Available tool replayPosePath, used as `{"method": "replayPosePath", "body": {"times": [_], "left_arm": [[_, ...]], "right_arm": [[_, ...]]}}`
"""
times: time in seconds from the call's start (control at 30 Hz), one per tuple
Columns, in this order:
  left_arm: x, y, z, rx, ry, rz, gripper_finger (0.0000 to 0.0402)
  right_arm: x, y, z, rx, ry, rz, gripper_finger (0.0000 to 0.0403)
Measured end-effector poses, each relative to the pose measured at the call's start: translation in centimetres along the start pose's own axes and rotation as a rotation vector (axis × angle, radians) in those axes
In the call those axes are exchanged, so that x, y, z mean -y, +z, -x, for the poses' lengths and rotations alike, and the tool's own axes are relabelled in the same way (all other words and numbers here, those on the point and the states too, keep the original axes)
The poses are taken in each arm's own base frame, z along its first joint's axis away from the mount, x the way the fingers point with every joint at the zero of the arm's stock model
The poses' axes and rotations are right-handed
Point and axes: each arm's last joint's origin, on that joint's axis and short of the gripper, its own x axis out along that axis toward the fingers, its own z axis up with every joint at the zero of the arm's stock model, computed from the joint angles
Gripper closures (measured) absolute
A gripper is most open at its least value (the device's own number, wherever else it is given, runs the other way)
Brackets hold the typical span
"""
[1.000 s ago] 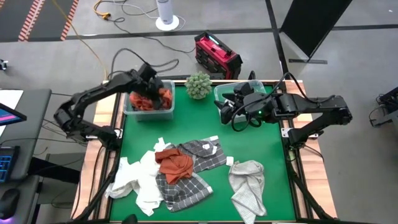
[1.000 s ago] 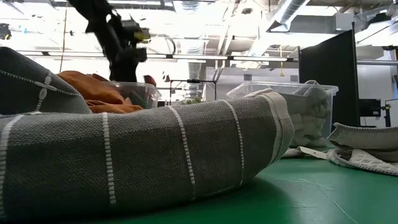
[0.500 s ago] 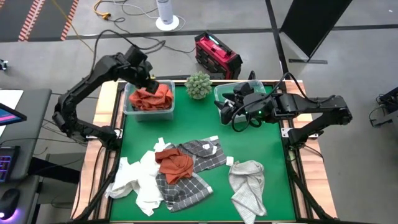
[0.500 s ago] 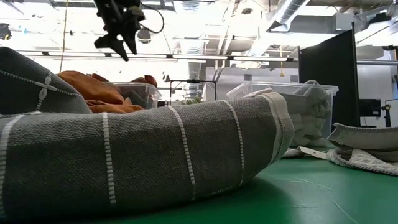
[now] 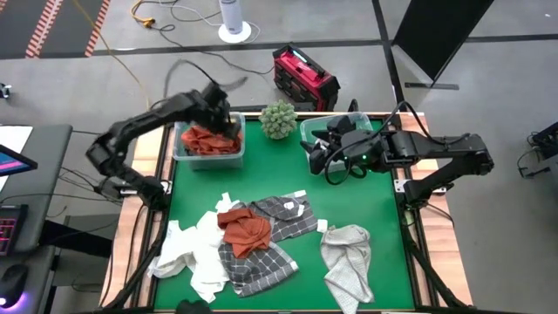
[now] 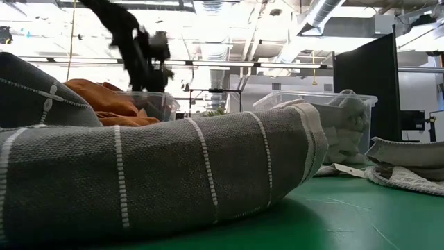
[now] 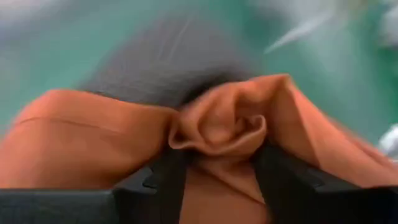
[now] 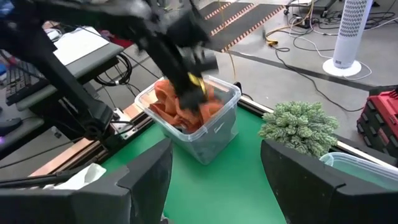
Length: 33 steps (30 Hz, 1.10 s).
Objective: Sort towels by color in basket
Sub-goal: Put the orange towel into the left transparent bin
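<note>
A clear bin (image 5: pixel 180 155) at the table's far left holds rust-orange towels (image 5: pixel 206 139). My left gripper (image 5: pixel 225 129) reaches down into that bin, part open at orange cloth (image 7: pixel 217 124); the right wrist view shows it there too (image 8: pixel 194 87). My right gripper (image 5: pixel 316 157) hangs open beside the right bin (image 5: pixel 310 127) of pale towels and touches nothing. On the green table lies a pile: another rust-orange towel (image 5: pixel 244 228) on top of a dark grey plaid one (image 5: pixel 261 255), white towels (image 5: pixel 196 253) to the left and a light grey towel (image 5: pixel 346 255) to the right. My left gripper has a bunched fold (image 7: pixel 219 134) of the rust-orange towel between its two fingers (image 7: pixel 171 180), slanting down from above into the bin. Several puckered layers bulge between the fingers. The rest of the towel lies in the bin.
A small green plant (image 5: pixel 279 119) stands between the two bins at the far edge. A red case (image 5: pixel 303 78) sits on the floor beyond the table. In the low view the plaid towel (image 6: pixel 173 173) fills the foreground. Green table shows between the bins and the pile.
My left gripper rose out of the left bin toward the far left, leaving the orange towel inside. It then dropped back down into the bin's right side onto the orange cloth, moving fast. The right arm kept still.
</note>
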Motion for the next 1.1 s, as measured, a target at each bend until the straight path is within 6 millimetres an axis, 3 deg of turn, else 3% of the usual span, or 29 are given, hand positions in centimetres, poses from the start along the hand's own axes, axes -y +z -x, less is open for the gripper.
{"method": "replayPosePath", "body": {"times": [0.13,0.27,0.33,0.6,0.8,0.97,1.1], "left_arm": [[-1.3,-1.7,-4.4,-0.110,-0.020,0.043,0.0226],[-1.1,-1.5,-4.2,-0.127,-0.091,0.035,0.0226],[-0.6,-0.9,-2.7,-0.083,-0.108,0.013,0.0226],[1.1,0.6,6.5,0.144,-0.082,-0.085,0.0226],[1.6,0.1,10.1,0.245,-0.117,-0.104,0.0226],[2.1,-2.0,12.8,0.239,-0.227,-0.128,0.0226],[3.5,-5.6,16.2,0.258,-0.349,-0.332,0.0226]], "right_arm": [[0.0,0.0,0.0,0.000,0.000,-0.008,0.0117],[0.0,0.0,0.0,0.001,-0.001,-0.009,0.0117],[0.0,0.0,0.0,0.000,-0.001,-0.009,0.0117],[0.1,0.0,0.0,0.001,-0.002,-0.012,0.0117],[0.1,0.0,0.0,0.001,-0.002,-0.012,0.0117],[-0.1,0.0,0.0,-0.019,0.027,-0.009,0.0117],[-0.7,-0.6,-0.4,-0.119,0.158,0.050,0.0117]]}}
